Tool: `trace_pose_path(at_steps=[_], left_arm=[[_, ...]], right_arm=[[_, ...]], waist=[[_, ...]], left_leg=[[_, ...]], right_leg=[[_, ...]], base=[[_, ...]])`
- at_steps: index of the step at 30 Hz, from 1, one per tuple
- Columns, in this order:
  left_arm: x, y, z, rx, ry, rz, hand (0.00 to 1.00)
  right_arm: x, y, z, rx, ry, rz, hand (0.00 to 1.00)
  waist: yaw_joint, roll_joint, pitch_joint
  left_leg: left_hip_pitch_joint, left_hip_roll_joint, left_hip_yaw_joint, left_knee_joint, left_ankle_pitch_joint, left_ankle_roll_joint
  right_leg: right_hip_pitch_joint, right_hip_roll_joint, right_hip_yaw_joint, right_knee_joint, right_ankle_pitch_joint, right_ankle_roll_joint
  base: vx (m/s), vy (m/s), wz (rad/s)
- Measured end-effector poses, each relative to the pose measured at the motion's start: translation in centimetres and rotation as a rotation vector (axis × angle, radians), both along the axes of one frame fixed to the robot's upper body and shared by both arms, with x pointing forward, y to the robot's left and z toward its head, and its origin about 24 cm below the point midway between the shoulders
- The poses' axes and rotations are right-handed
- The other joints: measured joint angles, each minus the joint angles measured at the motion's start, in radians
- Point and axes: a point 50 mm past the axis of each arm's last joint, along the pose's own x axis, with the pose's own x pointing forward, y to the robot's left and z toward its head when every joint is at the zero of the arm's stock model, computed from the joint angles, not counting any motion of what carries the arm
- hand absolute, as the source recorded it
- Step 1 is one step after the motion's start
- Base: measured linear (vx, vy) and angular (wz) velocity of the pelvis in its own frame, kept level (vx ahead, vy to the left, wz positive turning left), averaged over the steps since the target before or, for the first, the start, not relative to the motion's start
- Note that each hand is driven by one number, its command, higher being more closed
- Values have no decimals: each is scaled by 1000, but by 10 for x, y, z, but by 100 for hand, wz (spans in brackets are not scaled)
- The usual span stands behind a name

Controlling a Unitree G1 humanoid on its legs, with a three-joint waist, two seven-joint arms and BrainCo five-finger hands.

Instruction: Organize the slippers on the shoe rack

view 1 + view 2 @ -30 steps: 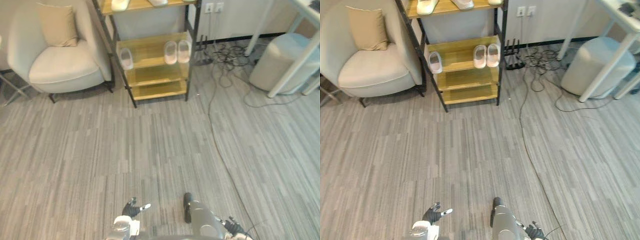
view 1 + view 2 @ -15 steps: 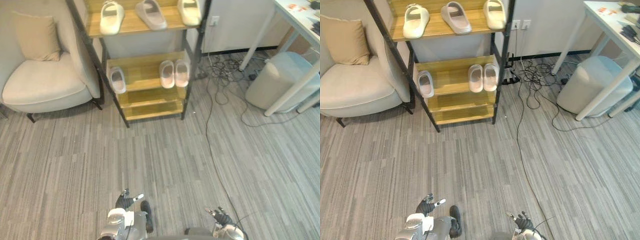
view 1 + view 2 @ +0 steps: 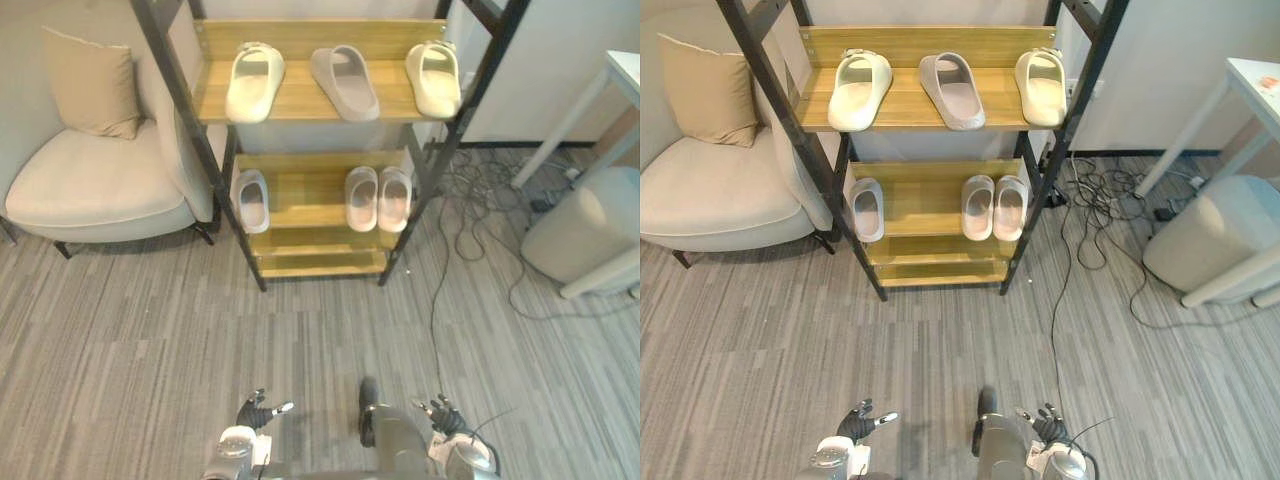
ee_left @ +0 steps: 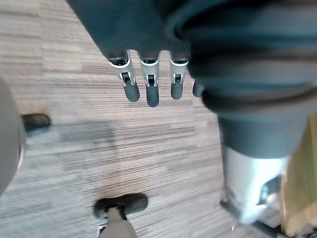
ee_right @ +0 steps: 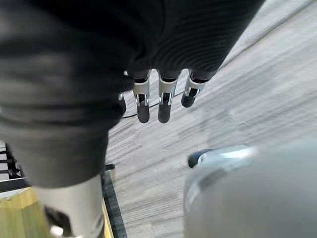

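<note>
Currently held: nothing. The left hand (image 3: 258, 411) and the right hand (image 3: 438, 415) are seen low over the floor, well short of the shoe rack (image 3: 300, 108). In both wrist views the fingers are straight and apart.
Top shelf: a cream slipper (image 3: 254, 83) is laid at the left, a grey slipper (image 3: 345, 82) in the middle and a second cream slipper (image 3: 434, 78) at the right, so the cream two are parted by the grey one.
Middle shelf: a lone pale slipper (image 3: 251, 200) is set at the left end, and a pale pair (image 3: 377, 198) is set side by side, touching, toward the right.
Risk, pairing: a mismatched pair could be made if the grey slipper and the lone pale one are judged mates by colour alone, since the match cannot be confirmed from here.
Risk, collision: a slanted dark upright (image 3: 471, 100) could be struck by a forearm when an end slipper is reached for, because both end slippers lie close to the frame.
Risk, drop: a slipper could be swept off the shelf front if a neighbour is dragged rather than lifted.
Risk, approach: the cable tangle (image 3: 478, 195) beside the rack's right foot could be snagged if the rack is approached from that side.
</note>
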Motion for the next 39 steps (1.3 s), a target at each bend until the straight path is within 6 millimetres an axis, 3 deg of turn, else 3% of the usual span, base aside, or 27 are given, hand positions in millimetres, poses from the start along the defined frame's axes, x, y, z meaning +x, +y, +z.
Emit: trace_pose_path(at_steps=[2,4,6,7,9,10,12,13,14,15,17,20,22,25,27,30,31,33,39], left_arm=[[-2,-7,-1,-19,7,3,0],[1,-10,0,-39,-4,31,0],[2,-10,1,-49,-12,56,0],[2,-10,1,-49,-11,57,0],[3,-10,2,-49,-20,57,0],[5,-9,3,-48,-26,56,0],[5,-9,3,-47,-29,54,0],[6,-8,3,-45,-32,54,0],[6,-6,3,-37,-31,54,0],[5,3,3,-14,-29,53,0],[4,14,3,17,-21,48,0],[1,21,2,39,-5,42,0],[-2,19,0,36,6,37,0],[-4,14,-1,39,14,-10,0],[-5,13,-1,42,15,-24,0],[-5,14,-1,45,17,-28,0],[-6,7,-2,27,23,-28,0],[-9,2,-4,13,31,-26,0],[-9,-1,-4,5,34,-31,0]], right_arm=[[-9,-7,-3,-4,29,-33,0],[-22,-9,-6,-6,65,-43,0],[-26,-9,-7,-7,76,-47,0],[-29,-7,-8,-1,82,-49,0],[-31,-6,-9,1,87,-51,0],[-31,-6,-9,1,87,-51,0],[-32,-7,-9,0,89,-54,0],[-34,-8,-9,-2,99,-52,0],[-34,-3,-10,8,100,-43,0],[-40,3,-13,23,120,-36,0],[-40,12,-15,42,126,-22,0],[-39,14,-16,48,130,-19,0],[-27,12,-13,40,101,-5,0],[-24,14,-12,42,83,-5,0],[-23,15,-12,44,82,0,0],[-27,17,-13,47,93,2,0],[-29,12,-14,38,103,-7,0],[-27,7,-12,26,98,-7,0],[-29,13,-14,41,104,-7,0]], waist=[[-15,21,-7],[-13,20,-5],[-9,24,-6],[-8,20,-8],[-4,15,-10],[1,15,-10],[5,17,-10],[16,14,-12],[16,-6,-34],[18,-42,-48],[21,-73,-54],[28,-77,-54],[35,-52,-54],[19,-63,-52],[15,-69,-58],[11,-89,-68],[10,-56,-80],[10,-36,-83],[13,-46,-80]], left_leg=[[-58,34,-30,179,13,-28],[-176,94,-23,485,89,-173],[-247,147,26,666,60,-160],[-281,160,82,699,19,-116],[-326,148,147,622,-22,-81],[-353,122,155,499,-25,-69],[-368,67,130,213,46,-35],[-353,35,105,126,147,-16],[-321,0,118,76,158,-5],[-316,-29,126,53,160,1],[-321,-47,129,56,149,17],[-288,-55,143,48,127,21],[-232,-47,176,7,96,17],[-168,-68,184,-45,97,23],[-155,-64,164,-58,97,22],[-157,-85,100,-61,101,7],[-157,-71,83,-70,105,0],[-150,-54,83,-75,105,-2],[-87,-24,84,-108,106,-2]], right_leg=[[43,-5,-40,43,-70,-22],[134,5,-67,-3,-94,-43],[225,23,-77,-65,-105,-62],[293,25,-73,-117,-104,-59],[353,18,-55,-168,-93,-41],[376,7,-42,-189,-91,-29],[399,-11,-16,-197,-102,9],[409,-15,13,-197,-115,39],[412,-38,31,-216,-113,48],[418,-61,43,-249,-113,48],[433,-73,54,-281,-104,61],[437,-79,63,-246,-100,66],[328,-77,110,-11,-123,101],[217,-118,93,235,-151,98],[214,-110,53,187,-209,73],[231,-78,27,-18,-178,49],[254,-63,12,-44,-170,41],[281,-43,1,-83,-164,33],[374,3,7,-201,-128,18]], base=[[487,-269,56],[425,-164,30],[411,-83,-4],[346,0,-17],[314,60,-32],[244,117,-42],[282,188,-40],[338,223,-29],[340,216,-15],[289,157,8],[219,102,11],[186,81,-11],[145,115,-64],[103,59,-12],[132,-22,31],[157,-157,55],[195,-169,35],[151,-124,10],[62,-51,-12]])
